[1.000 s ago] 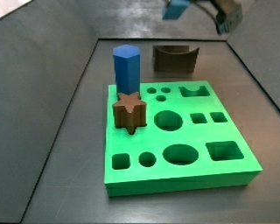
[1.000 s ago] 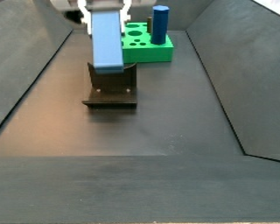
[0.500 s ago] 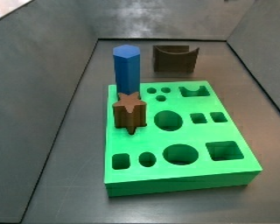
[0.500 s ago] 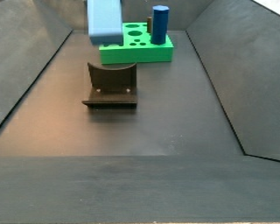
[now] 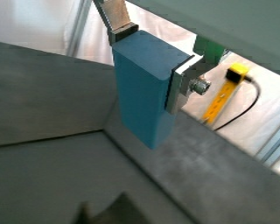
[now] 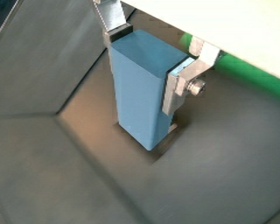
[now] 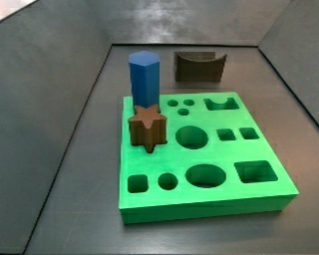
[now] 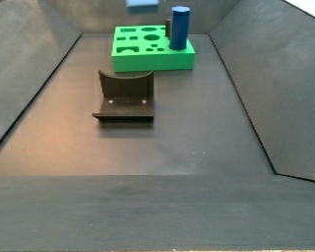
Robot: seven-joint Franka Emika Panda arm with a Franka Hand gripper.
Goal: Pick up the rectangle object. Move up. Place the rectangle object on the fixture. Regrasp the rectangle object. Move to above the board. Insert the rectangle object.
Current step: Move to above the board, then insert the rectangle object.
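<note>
In both wrist views my gripper (image 5: 154,52) (image 6: 150,57) is shut on the rectangle object (image 5: 143,96) (image 6: 143,101), a pale blue-grey block hanging lengthwise below the fingers, well above the dark floor. Silver fingers (image 5: 185,72) (image 6: 181,80) press its two opposite faces near the upper end. The gripper doesn't show in the side views, only the block's lower end at the top edge of one. The fixture (image 7: 199,67) (image 8: 125,95), a dark holder with a U-shaped notch, stands bare on the floor. The green board (image 7: 229,154) (image 8: 154,61) lies flat with several open holes.
A tall blue hexagonal prism (image 7: 144,78) (image 8: 180,28) and a brown star-shaped peg (image 7: 148,127) stand in the board. Sloped dark walls close in the floor on both sides. A yellow item (image 5: 233,80) shows beyond the wall in a wrist view.
The gripper rose with the rectangle object, leaving only the block's lower end at the top edge of one side view. The fixture, board and pegs have not moved.
</note>
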